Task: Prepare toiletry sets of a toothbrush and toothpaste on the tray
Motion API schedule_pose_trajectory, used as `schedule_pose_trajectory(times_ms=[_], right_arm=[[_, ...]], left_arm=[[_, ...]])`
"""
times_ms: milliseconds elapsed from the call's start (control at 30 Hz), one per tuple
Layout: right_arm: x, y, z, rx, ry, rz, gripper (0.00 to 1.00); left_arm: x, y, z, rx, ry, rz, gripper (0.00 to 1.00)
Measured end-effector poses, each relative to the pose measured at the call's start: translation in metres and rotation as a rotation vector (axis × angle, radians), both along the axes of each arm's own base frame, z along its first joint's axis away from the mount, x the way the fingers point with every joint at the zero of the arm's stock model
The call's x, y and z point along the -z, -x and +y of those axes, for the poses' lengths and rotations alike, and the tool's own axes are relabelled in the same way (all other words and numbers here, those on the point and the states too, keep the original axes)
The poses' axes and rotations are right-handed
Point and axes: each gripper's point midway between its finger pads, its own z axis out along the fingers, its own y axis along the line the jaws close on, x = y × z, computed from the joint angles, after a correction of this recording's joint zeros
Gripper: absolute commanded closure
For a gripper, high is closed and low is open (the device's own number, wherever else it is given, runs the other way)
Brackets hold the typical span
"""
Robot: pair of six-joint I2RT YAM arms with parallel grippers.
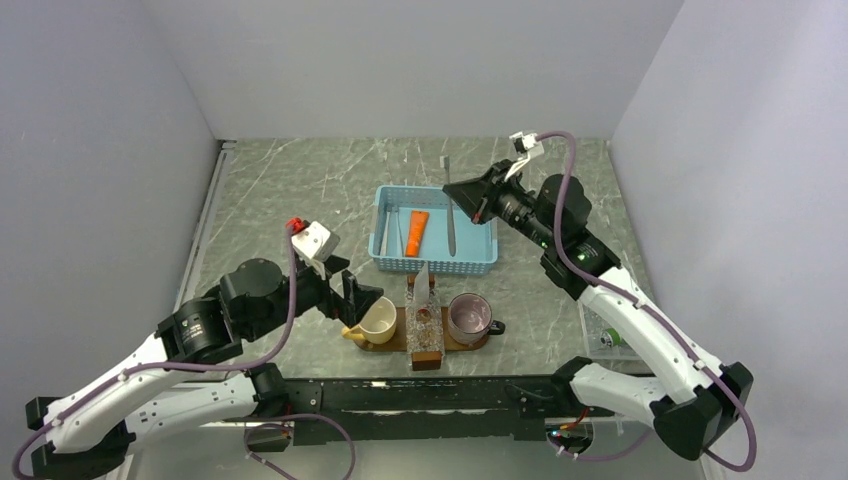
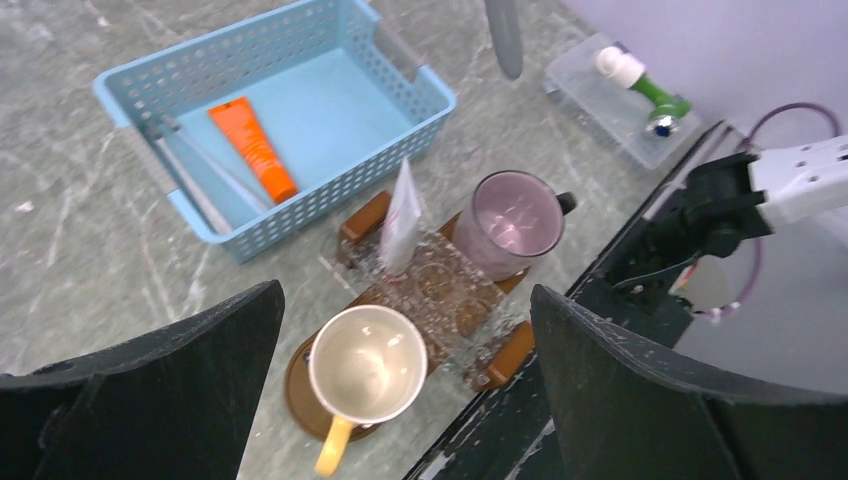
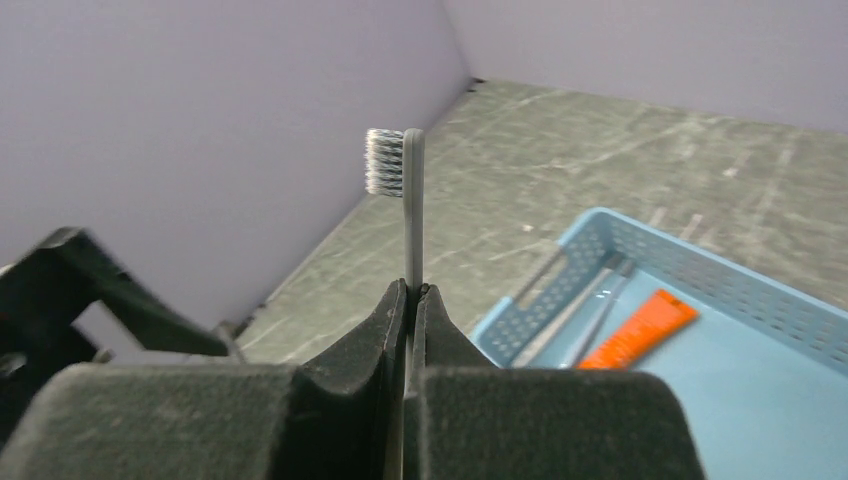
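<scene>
- The tray lies at the near edge and carries a cream cup, a glass and a purple cup.
- The left gripper gapes wide and empty above the cream cup.
- The right gripper pinches the toothbrush, raised over the blue basket.

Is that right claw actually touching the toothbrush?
Touching. The right wrist view shows the right gripper shut on the toothbrush, handle pinched with no gap on either side.

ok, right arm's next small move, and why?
Probably swing the right gripper toward the tray and bring the toothbrush over the clear glass: it's clamped and held above the basket, and that glass holds a white tube but no brush.
</scene>
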Motion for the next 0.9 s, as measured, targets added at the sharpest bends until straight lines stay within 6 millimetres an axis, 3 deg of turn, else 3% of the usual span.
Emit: schedule_pose_trajectory(times_ms=[667, 900], right_arm=[[-0.067, 0.118, 0.043, -0.495, -0.397, -0.022, 1.00], [-0.089, 0.151, 0.054, -0.613, -0.506, -0.036, 1.00]], left_arm=[[-0.069, 0.041, -0.065, 0.323, 0.357, 0.055, 0.02], [-0.078, 0.057, -0.077, 0.427, 0.449, 0.094, 0.12]])
